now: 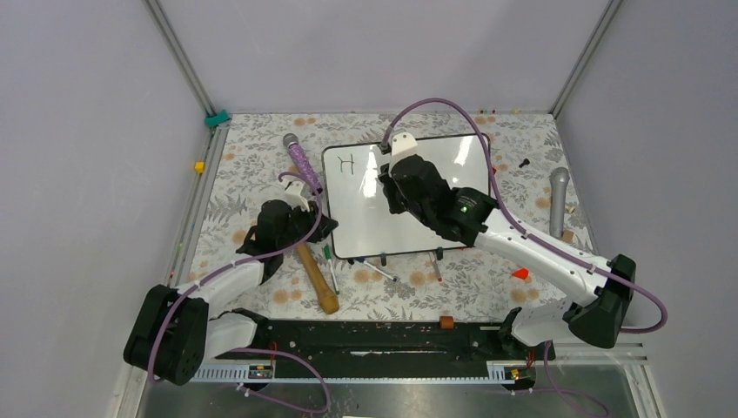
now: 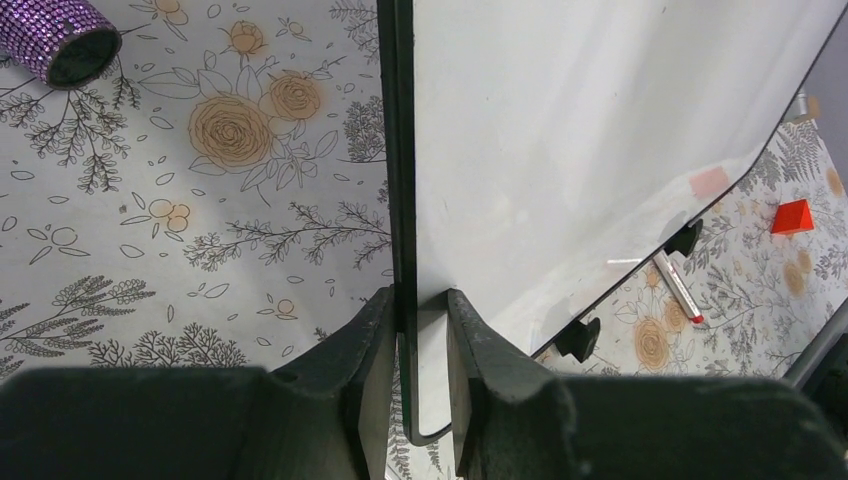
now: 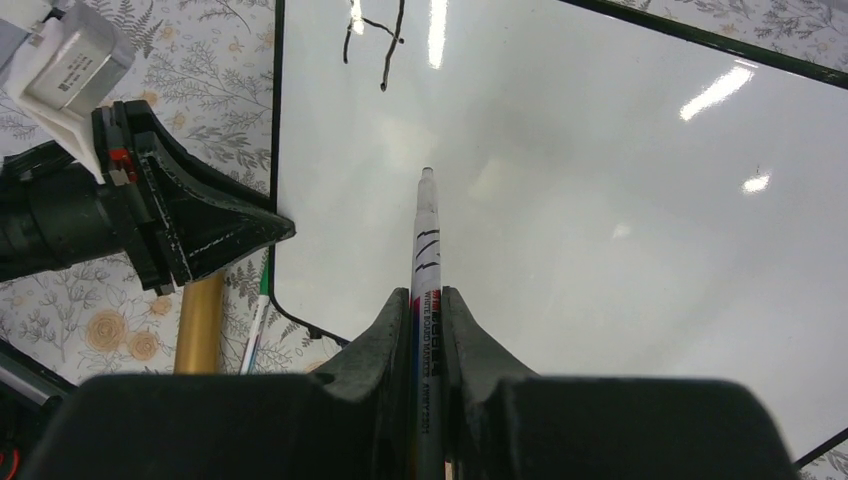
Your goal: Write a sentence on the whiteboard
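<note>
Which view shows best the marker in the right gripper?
The right wrist view: the marker shows large and sharp, from the right gripper to its tip. In the top external view the right gripper covers it. The left wrist view shows the whiteboard, not this marker.

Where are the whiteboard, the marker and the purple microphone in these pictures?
whiteboard (image 1: 361, 218): top view, bare white surface near its left side.
marker (image 3: 427, 235): right wrist view, white barrel just ahead of the fingers.
purple microphone (image 1: 302, 164): top view, middle of its sparkly handle.
</note>
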`<state>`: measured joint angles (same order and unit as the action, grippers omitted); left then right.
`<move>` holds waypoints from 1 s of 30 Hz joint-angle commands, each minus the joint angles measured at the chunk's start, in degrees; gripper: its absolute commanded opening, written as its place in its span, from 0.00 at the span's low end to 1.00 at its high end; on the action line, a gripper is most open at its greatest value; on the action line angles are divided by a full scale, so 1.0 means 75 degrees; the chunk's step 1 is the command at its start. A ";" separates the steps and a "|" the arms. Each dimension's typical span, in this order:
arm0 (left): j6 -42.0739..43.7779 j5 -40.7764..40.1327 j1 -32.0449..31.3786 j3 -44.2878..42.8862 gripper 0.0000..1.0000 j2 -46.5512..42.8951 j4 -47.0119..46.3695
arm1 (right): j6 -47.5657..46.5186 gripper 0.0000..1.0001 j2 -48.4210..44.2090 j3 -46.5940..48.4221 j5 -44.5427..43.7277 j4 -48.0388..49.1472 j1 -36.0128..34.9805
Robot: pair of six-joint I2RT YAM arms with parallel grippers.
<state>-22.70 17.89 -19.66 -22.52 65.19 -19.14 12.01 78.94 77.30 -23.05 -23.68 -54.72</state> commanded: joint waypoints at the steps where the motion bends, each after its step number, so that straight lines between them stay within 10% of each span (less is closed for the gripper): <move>1: 0.0113 -0.0465 0.0061 -0.0276 0.04 0.0444 0.0027 | -0.0187 0.00 -0.0001 0.0444 -0.0108 0.0361 0.0042; 30: 0.0260 -0.0298 0.0067 -0.0057 0.15 0.0008 -0.0191 | -0.0727 0.00 0.1577 0.3022 0.0234 -0.1951 0.0065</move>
<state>-22.41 17.76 -19.46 -22.79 65.32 -19.25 6.46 87.42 93.67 -22.83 -31.55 -54.68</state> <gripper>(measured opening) 0.209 0.155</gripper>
